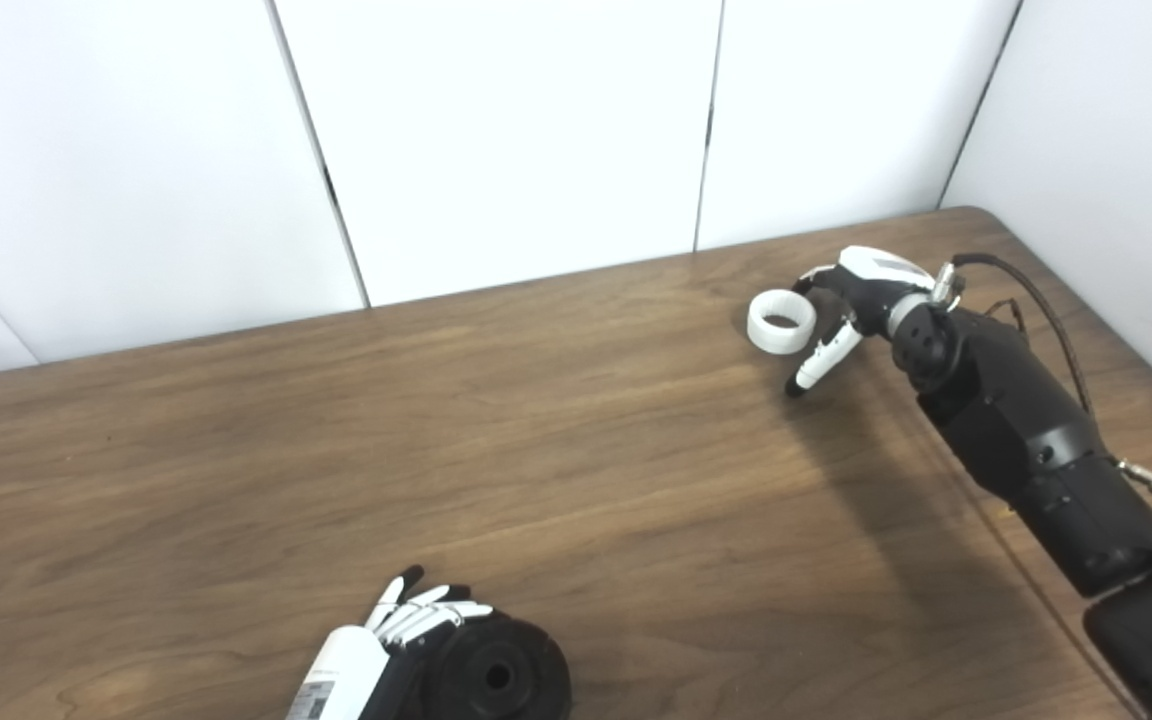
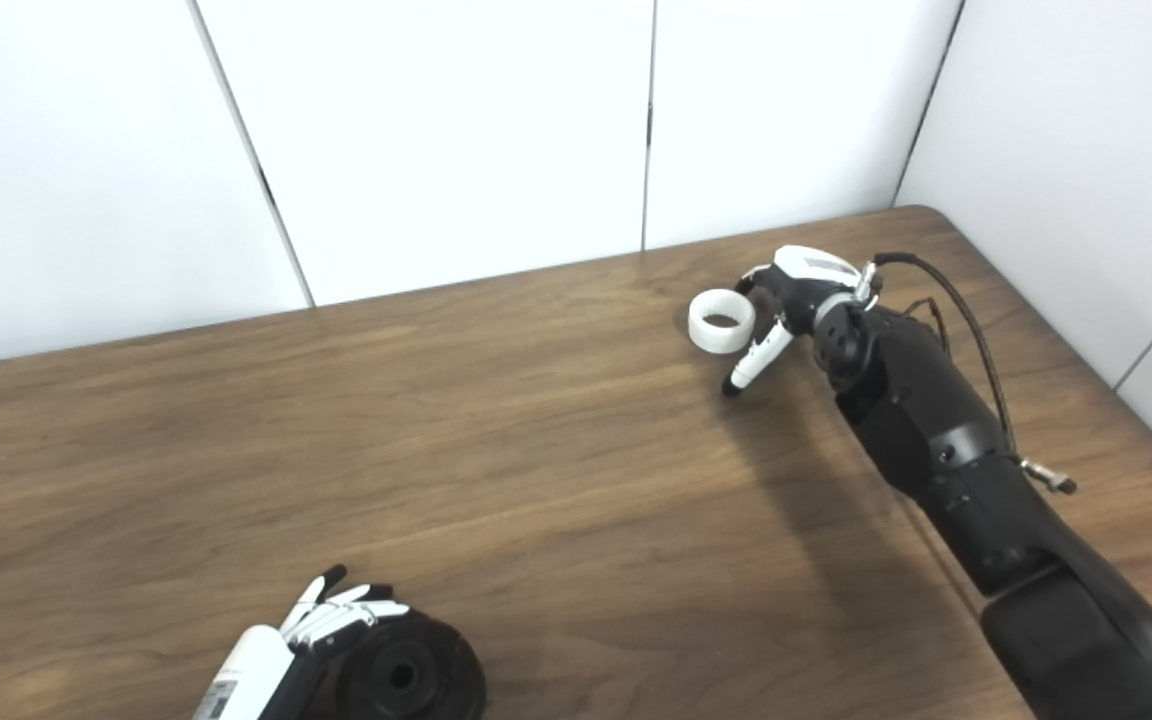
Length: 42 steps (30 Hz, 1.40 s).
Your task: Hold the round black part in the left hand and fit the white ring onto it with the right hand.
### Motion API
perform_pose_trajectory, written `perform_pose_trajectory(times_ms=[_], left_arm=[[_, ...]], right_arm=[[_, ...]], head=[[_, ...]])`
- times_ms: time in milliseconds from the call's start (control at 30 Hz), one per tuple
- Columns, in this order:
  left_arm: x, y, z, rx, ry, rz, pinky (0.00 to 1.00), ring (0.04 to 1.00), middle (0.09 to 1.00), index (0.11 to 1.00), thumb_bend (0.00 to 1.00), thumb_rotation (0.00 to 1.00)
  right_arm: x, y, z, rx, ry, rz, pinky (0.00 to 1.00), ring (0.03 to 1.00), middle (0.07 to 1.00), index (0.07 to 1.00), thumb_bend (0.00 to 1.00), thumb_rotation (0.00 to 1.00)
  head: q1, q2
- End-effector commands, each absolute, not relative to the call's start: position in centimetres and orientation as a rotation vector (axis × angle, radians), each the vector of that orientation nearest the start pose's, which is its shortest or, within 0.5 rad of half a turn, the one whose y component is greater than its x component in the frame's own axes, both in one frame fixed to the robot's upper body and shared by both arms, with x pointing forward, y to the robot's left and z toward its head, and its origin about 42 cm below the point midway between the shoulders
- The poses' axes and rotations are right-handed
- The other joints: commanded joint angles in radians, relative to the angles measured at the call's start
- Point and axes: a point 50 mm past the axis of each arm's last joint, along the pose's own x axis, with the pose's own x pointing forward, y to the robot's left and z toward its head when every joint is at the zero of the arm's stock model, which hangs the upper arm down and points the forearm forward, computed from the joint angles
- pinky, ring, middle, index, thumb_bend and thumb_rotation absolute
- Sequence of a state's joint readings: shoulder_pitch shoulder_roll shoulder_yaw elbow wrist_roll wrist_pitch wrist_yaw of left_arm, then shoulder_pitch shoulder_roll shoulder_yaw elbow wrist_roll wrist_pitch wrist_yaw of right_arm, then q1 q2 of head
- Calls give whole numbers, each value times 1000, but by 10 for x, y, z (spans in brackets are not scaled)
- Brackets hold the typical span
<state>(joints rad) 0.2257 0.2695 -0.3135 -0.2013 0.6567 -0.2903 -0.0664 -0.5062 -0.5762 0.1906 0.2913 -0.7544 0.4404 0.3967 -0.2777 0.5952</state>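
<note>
Both views are bright and evenly lit, with soft light that seems to come from above and somewhat from the right. The white wall panels [image 1: 506,130] read almost flat, close to overexposed, with only faint grey shading toward the corners. The wooden surface [image 1: 436,450] shows a mild pale sheen in its middle, and the grain stays clear. A broad, soft-edged shadow lies on the surface to the left of the right arm [image 2: 946,450], and a fainter one sits beside the white ring [image 1: 782,321]. The black part [image 1: 496,675] at the near edge is so dark that its detail is mostly lost. Focus is slightly soft throughout, with light compression grain; straight panel seams lean outward toward the edges.
</note>
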Motion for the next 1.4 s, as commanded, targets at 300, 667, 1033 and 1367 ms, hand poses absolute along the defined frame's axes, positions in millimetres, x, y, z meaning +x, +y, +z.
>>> perform_pose_trajectory(times_ms=[300, 667, 1033, 1367], left_arm=[[175, 204, 82, 839, -194, -511, 1000, 849, 750, 483, 526, 63], [173, 203, 82, 860, -199, -512, 1000, 842, 751, 483, 526, 66], [172, 201, 82, 848, -202, -514, 1000, 848, 754, 483, 525, 66], [171, 201, 82, 851, -206, -512, 1000, 849, 755, 484, 524, 67]], right_arm=[[449, -366, 241, -1325, 306, 1, 947, 952, 906, 834, 847, 240], [455, -356, 247, -1346, 271, 19, 968, 949, 900, 808, 859, 232], [457, -356, 249, -1363, 261, 18, 972, 937, 884, 762, 839, 222], [455, -360, 251, -1398, 253, -1, 960, 931, 880, 701, 806, 157]], head=[[11, 8], [21, 16], [25, 18], [24, 23]])
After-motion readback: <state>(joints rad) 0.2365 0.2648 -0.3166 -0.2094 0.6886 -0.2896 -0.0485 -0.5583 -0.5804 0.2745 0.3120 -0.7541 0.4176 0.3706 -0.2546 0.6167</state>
